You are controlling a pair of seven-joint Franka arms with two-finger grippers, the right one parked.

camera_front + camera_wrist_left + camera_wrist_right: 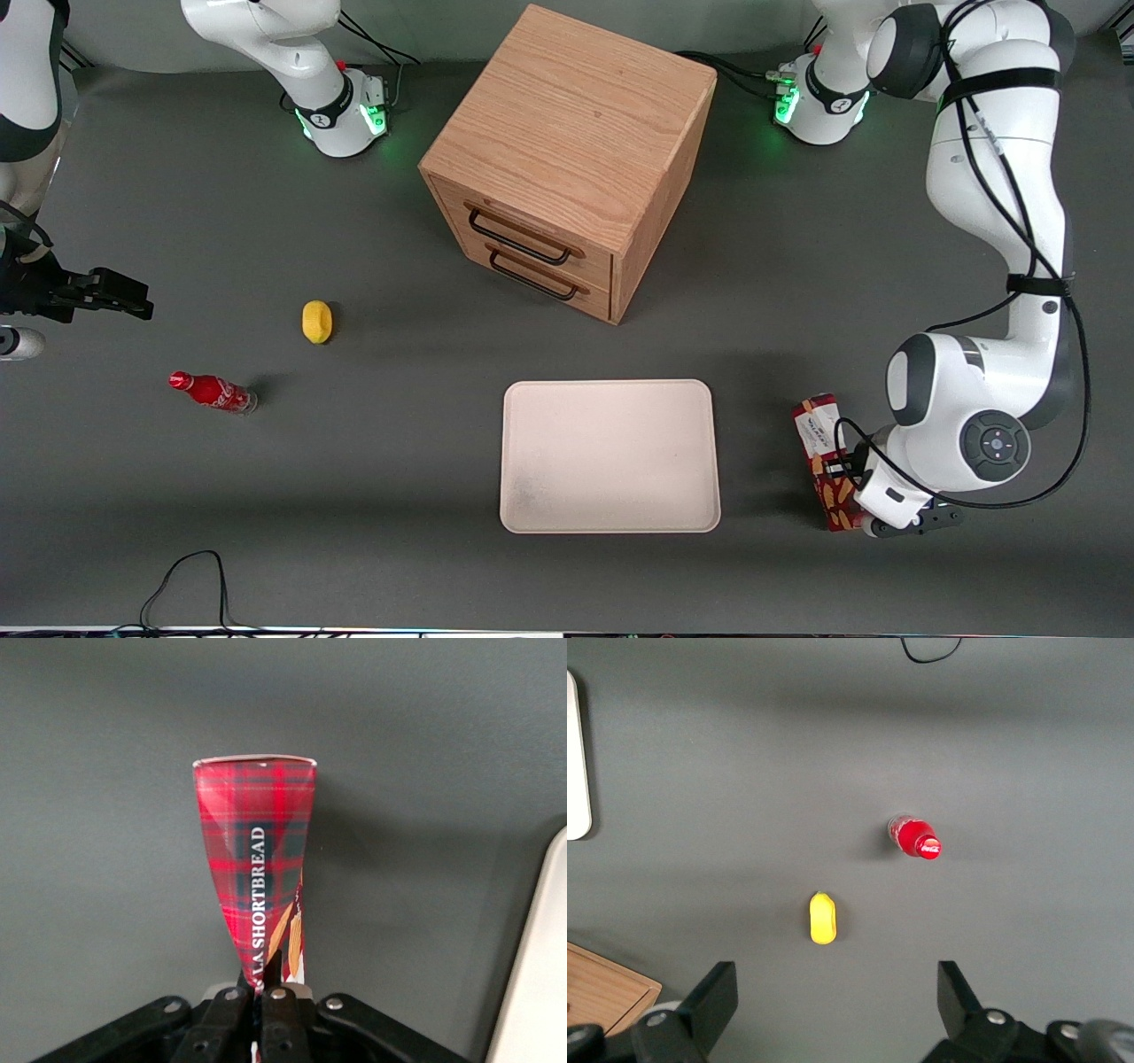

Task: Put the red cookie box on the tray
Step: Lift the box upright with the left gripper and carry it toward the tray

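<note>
Red cookie box (824,461) pinched in the closed gripper (852,478), just beside the tray (609,456) edge

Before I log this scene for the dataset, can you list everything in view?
red cookie box: one, dark red tartan with white label, on the table beside the tray, toward the working arm's end.
tray: one, cream-white, on the table in front of the drawer cabinet.
drawer cabinet: one, light wood, two drawers with dark handles.
soda bottle: one, red, toward the parked arm's end.
lemon: one, yellow, near the bottle.
grippers: two, black, one with fingers shut on the box's end.
</note>
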